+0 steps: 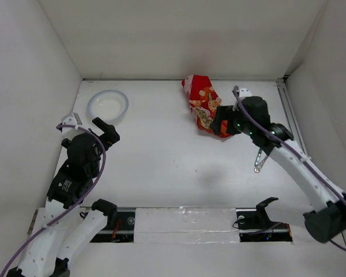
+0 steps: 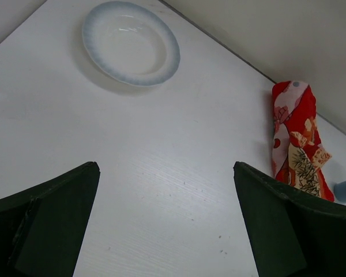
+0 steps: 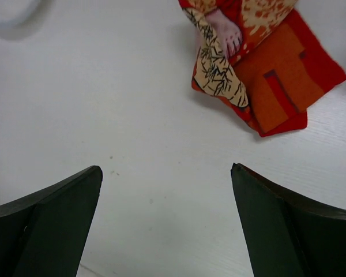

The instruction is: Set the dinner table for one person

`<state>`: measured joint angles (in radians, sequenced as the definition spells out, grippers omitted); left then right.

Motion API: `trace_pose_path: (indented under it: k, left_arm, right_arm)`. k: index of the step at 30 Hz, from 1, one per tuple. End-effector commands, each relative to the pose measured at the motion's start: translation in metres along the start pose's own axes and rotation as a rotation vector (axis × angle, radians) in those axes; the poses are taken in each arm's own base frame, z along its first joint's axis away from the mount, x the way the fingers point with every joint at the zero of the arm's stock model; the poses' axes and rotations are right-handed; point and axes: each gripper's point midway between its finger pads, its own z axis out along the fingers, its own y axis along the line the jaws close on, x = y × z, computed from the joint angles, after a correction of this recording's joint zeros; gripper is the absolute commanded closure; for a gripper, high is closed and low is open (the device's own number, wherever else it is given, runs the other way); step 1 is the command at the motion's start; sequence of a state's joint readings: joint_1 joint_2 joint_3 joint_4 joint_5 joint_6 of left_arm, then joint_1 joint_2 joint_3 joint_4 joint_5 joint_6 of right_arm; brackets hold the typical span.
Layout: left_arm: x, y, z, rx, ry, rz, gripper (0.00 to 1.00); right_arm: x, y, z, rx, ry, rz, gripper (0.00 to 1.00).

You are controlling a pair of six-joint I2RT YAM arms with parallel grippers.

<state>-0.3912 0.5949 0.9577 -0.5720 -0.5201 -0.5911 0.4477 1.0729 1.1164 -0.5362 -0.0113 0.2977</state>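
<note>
- one white dinner table, walled on three sides, fills the centre of the overhead view.
- right pincer, upper right of that view, hovers at the near edge of a folded red printed cloth, jaws wide apart and holding nothing; in its wrist view the cloth sits at upper right, ahead of the fingers and not touching them.
- left pincer, at left, jaws also wide apart and holding nothing, faces a pale plate in the upper left, near but apart.
- likely step: taking the cloth. this is best done by lowering straight onto a thick fold, closing on several layers, then lifting clear before carrying, so nothing drags or unfurls.
- table lies beneath both pincers; its white top shows between the fingers in each wrist view.
</note>
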Motion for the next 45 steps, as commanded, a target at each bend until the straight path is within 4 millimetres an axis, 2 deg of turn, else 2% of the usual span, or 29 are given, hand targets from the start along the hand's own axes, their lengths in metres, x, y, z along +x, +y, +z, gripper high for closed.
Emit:
trace_pose_path:
  k: [1,3,4,7,9,10,11,12,13,14,15,17,18,22,23,25,27,28,29,30,31,32,33,38,40,42,45]
  left_arm:
    - [0.002,-0.010,0.006,0.030,0.011,0.020,0.00]
    - [0.005,-0.011,0.008,0.033,0.025,0.035,0.00]
    - [0.007,-0.011,0.010,0.028,0.031,0.040,0.00]
    - [0.012,-0.012,0.013,0.032,0.044,0.054,0.00]
    - [0.013,-0.014,0.013,0.040,0.050,0.054,0.00]
    - [0.013,-0.014,0.013,0.040,0.050,0.054,0.00]
    - [0.013,-0.014,0.013,0.040,0.050,0.054,0.00]
    - [0.013,-0.014,0.013,0.040,0.050,0.054,0.00]
    - [0.013,-0.014,0.013,0.040,0.050,0.054,0.00]
    - [0.013,-0.014,0.013,0.040,0.050,0.054,0.00]
    - [0.012,-0.017,0.012,0.053,0.050,0.049,0.00]
    - [0.013,-0.017,0.012,0.061,0.055,0.058,0.00]
    - [0.015,-0.018,0.015,0.054,0.063,0.064,0.00]
    - [0.018,-0.021,0.016,0.069,0.075,0.074,0.00]
    - [0.021,-0.023,0.018,0.071,0.088,0.079,0.00]
    - [0.023,-0.022,0.020,0.067,0.094,0.093,0.00]
    - [0.026,-0.023,0.022,0.068,0.107,0.098,0.00]
    - [0.026,-0.023,0.022,0.068,0.107,0.098,0.00]
    - [0.027,-0.025,0.021,0.077,0.114,0.098,0.00]
    - [0.029,-0.024,0.023,0.073,0.120,0.111,0.00]
    - [0.027,-0.026,0.023,0.078,0.113,0.107,0.00]
    - [0.027,-0.026,0.023,0.078,0.113,0.107,0.00]
    - [0.028,-0.027,0.023,0.085,0.119,0.107,0.00]
    - [0.031,-0.028,0.024,0.088,0.130,0.120,0.00]
    - [0.033,-0.028,0.026,0.084,0.137,0.124,0.00]
    - [0.033,-0.028,0.026,0.084,0.137,0.124,0.00]
    - [0.033,-0.028,0.026,0.084,0.137,0.124,0.00]
  right_arm:
    - [-0.026,0.031,0.041,-0.116,-0.024,-0.063,0.01]
    - [-0.023,0.034,0.065,-0.109,0.027,-0.087,0.01]
    - [-0.021,0.040,0.086,-0.106,0.052,-0.105,0.01]
    - [-0.028,0.036,0.118,-0.054,0.033,-0.155,0.01]
    - [-0.028,0.028,0.158,0.026,0.085,-0.189,0.01]
    - [-0.024,0.022,0.157,0.055,0.101,-0.201,0.01]
    - [-0.026,0.022,0.176,0.082,0.119,-0.220,0.01]
    - [-0.019,0.013,0.183,0.127,0.160,-0.245,0.01]
    - [-0.020,0.004,0.191,0.183,0.160,-0.252,0.01]
    - [-0.018,0.004,0.198,0.203,0.172,-0.274,0.01]
    - [-0.013,0.000,0.213,0.224,0.191,-0.291,0.01]
    - [-0.011,-0.006,0.226,0.261,0.200,-0.298,0.01]
    - [-0.007,-0.015,0.238,0.287,0.221,-0.299,0.01]
    - [0.005,-0.020,0.260,0.305,0.254,-0.315,0.07]
    - [0.005,-0.020,0.263,0.305,0.254,-0.315,0.16]
    - [0.013,-0.017,0.268,0.308,0.266,-0.327,0.20]
    - [0.011,-0.019,0.272,0.344,0.245,-0.350,0.29]
    - [0.003,-0.019,0.271,0.356,0.225,-0.348,0.34]
    - [0.005,-0.015,0.273,0.358,0.227,-0.356,0.42]
    - [0.006,-0.016,0.272,0.360,0.236,-0.358,0.64]
    - [0.006,-0.017,0.271,0.369,0.233,-0.360,0.75]
    - [0.007,-0.010,0.269,0.358,0.232,-0.368,0.83]
    - [-0.001,-0.009,0.268,0.363,0.200,-0.362,0.83]
    - [-0.010,0.049,0.251,0.253,0.125,-0.414,0.86]
    - [-0.006,0.076,0.244,0.158,0.122,-0.466,0.86]
    - [0.015,0.109,0.238,0.025,0.161,-0.503,0.85]
    - [0.051,0.136,0.227,-0.123,0.227,-0.582,0.80]
